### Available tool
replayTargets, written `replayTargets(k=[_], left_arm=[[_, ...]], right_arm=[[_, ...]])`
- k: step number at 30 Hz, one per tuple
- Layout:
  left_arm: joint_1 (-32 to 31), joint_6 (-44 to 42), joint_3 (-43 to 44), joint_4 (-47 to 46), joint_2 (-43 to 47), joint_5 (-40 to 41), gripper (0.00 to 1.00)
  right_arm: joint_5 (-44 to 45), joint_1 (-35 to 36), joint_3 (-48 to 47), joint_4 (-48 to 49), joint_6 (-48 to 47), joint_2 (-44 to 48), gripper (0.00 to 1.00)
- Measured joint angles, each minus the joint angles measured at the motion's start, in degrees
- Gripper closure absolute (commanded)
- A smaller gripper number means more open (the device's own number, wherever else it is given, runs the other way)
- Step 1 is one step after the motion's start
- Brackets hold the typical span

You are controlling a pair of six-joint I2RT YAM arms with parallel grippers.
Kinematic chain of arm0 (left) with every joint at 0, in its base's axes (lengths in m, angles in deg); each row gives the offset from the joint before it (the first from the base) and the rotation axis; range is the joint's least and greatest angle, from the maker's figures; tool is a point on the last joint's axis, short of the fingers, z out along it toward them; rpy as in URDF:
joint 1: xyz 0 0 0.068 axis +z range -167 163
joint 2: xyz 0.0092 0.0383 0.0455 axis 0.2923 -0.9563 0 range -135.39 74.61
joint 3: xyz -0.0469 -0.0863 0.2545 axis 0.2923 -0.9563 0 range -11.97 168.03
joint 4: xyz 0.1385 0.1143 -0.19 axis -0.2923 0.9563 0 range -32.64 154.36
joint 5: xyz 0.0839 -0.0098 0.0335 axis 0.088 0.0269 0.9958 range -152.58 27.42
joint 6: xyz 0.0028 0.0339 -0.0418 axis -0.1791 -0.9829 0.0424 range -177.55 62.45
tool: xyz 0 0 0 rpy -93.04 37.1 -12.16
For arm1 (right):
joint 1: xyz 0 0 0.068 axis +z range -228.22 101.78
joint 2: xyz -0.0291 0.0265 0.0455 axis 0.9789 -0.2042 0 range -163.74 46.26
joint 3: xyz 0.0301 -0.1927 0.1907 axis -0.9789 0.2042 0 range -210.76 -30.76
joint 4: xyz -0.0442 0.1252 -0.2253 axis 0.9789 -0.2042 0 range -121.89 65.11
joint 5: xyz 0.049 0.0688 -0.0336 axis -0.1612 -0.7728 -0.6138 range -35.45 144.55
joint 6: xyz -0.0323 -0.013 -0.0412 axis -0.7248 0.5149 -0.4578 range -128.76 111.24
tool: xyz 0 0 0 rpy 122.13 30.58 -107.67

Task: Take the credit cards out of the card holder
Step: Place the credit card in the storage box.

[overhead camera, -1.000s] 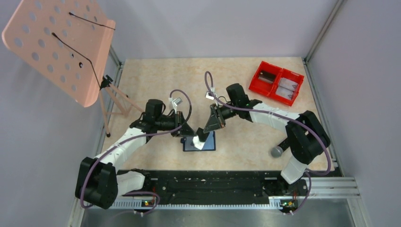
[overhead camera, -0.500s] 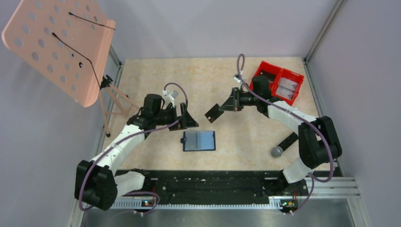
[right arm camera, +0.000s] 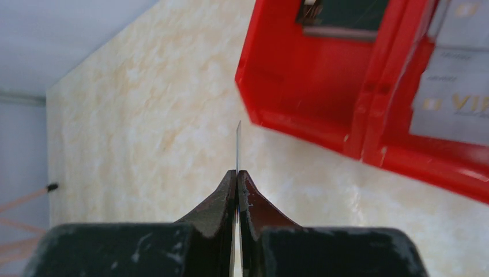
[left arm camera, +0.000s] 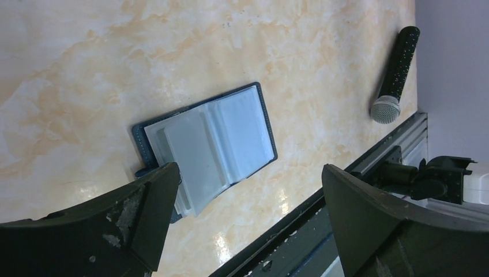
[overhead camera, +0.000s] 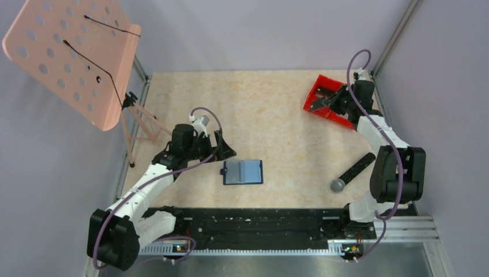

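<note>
The card holder (overhead camera: 243,172) lies open and flat on the table, light blue-grey pockets up; the left wrist view shows it (left arm camera: 230,130) just beyond my fingers. My left gripper (overhead camera: 225,149) hangs above and to the left of it, open (left arm camera: 249,173), with nothing between the fingers. My right gripper (overhead camera: 326,102) is at the far right over the near-left corner of the red bin (overhead camera: 333,118), shut on a dark credit card (overhead camera: 315,105). The right wrist view shows that card edge-on (right arm camera: 237,144), sticking out past the shut tips (right arm camera: 237,173).
The red two-compartment bin (right arm camera: 311,75) holds a dark card (right arm camera: 340,14) and pale grey cards (right arm camera: 455,86). A black microphone (overhead camera: 354,169) with a grey head lies at the right (left arm camera: 395,69). A pink perforated music stand (overhead camera: 69,52) rises at the far left.
My right gripper has carried a card from the card holder across to the red bin. My left gripper opened and drew back up and left off the card holder.
</note>
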Motion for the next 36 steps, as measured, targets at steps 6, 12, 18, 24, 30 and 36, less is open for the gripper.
replayTargets(k=[6, 12, 18, 24, 30, 36], left_arm=[[0.00, 0.07, -3.04, -2.03, 1.25, 1.20, 0.02], [0.00, 0.11, -3.19, -2.84, 2.56, 1.18, 0.02], [0.00, 0.09, -3.19, -2.78, 3.39, 1.18, 0.02], [0.00, 0.07, -3.19, -2.71, 3.39, 1.20, 0.02], [0.00, 0.07, -3.19, -2.71, 3.39, 1.22, 0.02], [0.00, 0.09, -3.19, -2.71, 3.39, 1.20, 0.02]], right_arm=[[9.53, -0.92, -10.05, -0.98, 0.26, -6.91, 1.00], [15.08, -1.20, -17.16, -0.57, 2.36, -14.78, 1.00], [16.68, -1.27, -21.29, 0.17, 4.87, -22.73, 1.00], [16.17, -2.12, -26.23, 1.14, 7.58, -29.03, 1.00], [14.71, -3.87, -26.95, 2.40, 9.70, -30.25, 1.00], [13.07, -5.70, -26.95, 4.92, 11.47, -31.85, 1.00]])
